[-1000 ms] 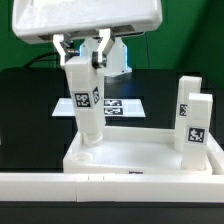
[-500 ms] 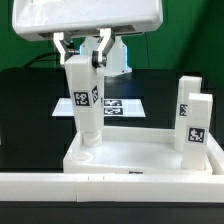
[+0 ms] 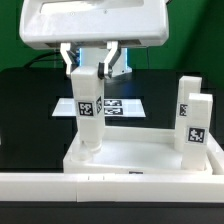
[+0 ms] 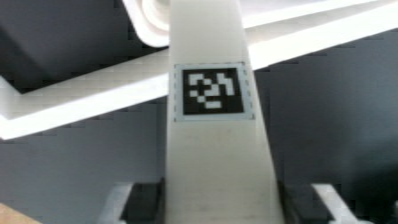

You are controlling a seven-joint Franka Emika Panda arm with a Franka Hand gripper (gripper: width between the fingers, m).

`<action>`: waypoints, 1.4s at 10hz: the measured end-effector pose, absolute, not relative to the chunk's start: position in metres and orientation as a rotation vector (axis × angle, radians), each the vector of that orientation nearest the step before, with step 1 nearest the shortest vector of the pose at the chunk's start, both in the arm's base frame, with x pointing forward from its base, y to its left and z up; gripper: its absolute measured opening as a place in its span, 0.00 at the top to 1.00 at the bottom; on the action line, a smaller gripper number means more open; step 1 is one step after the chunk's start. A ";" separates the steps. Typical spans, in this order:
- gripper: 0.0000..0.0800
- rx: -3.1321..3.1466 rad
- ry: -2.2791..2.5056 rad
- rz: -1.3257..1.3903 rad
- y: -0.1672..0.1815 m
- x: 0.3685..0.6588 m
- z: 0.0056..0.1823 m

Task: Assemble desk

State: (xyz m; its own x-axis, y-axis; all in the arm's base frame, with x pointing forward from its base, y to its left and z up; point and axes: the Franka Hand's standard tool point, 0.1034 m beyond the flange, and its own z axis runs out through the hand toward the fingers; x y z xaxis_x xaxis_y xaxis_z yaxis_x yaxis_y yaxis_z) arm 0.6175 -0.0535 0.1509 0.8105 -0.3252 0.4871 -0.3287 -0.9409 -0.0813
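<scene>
On the black surface [image 3: 25, 110], white desk slab [image 3: 140, 155] at the near edge against the border rail [image 3: 110, 185], fingers [image 3: 70, 57] clamped on an upright leg [image 3: 88, 105] over the slab's corner socket at the exterior view's left, two more legs [image 3: 193, 115] standing at its opposite end.

A black table [image 3: 30, 110], a flat white marker board [image 3: 125, 106] with black square tags lying on it, a long white rail [image 3: 110, 195] along the front edge
</scene>
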 end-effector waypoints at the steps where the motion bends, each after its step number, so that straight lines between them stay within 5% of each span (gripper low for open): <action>1: 0.64 2.974 -0.529 0.807 -0.054 0.619 0.154; 14: 0.64 2.911 -0.445 0.896 -0.052 0.623 0.163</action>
